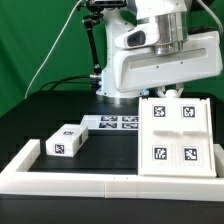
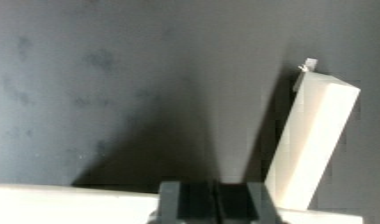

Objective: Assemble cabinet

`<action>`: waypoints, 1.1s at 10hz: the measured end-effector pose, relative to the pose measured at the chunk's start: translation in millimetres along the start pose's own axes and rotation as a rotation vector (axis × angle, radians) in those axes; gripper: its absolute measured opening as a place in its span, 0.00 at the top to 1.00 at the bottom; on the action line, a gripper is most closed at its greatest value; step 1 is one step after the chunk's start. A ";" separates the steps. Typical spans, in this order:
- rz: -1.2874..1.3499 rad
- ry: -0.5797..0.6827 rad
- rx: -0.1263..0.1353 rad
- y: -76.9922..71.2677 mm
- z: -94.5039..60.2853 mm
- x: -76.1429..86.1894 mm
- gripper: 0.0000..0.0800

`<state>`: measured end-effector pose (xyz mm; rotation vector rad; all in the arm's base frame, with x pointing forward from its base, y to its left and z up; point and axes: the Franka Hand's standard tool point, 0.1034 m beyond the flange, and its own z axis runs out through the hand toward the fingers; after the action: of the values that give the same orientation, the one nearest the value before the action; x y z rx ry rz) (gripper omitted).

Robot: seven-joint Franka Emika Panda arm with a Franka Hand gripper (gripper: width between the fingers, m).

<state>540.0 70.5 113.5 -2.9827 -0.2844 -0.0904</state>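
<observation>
The white cabinet body (image 1: pixel 171 137) stands at the exterior view's right, its face carrying several square tags. A small white block piece (image 1: pixel 62 142) with tags lies at the left. My gripper (image 1: pixel 166 94) hangs just behind the body's top edge, only its fingertips hidden there. In the wrist view the gripper (image 2: pixel 219 204) has its two dark fingers pressed together with nothing between them. A white side bar of the border frame lies on the table to the right of the fingers, and another white surface (image 2: pixel 62 205) lies on the other side.
The marker board (image 1: pixel 115 122) lies flat on the black table behind the small block. A long low white border frame (image 1: pixel 90 184) runs along the front. A green backdrop and the arm's base (image 1: pixel 100 80) stand behind.
</observation>
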 end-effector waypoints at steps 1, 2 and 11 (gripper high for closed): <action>-0.003 -0.004 0.002 -1.5 -3.1 3.7 1.00; -0.005 -0.004 0.001 -1.8 -1.9 2.5 1.00; -0.019 -0.012 0.007 -7.2 -24.3 23.4 1.00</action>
<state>560.4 78.2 140.3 -2.9746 -0.3139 -0.0730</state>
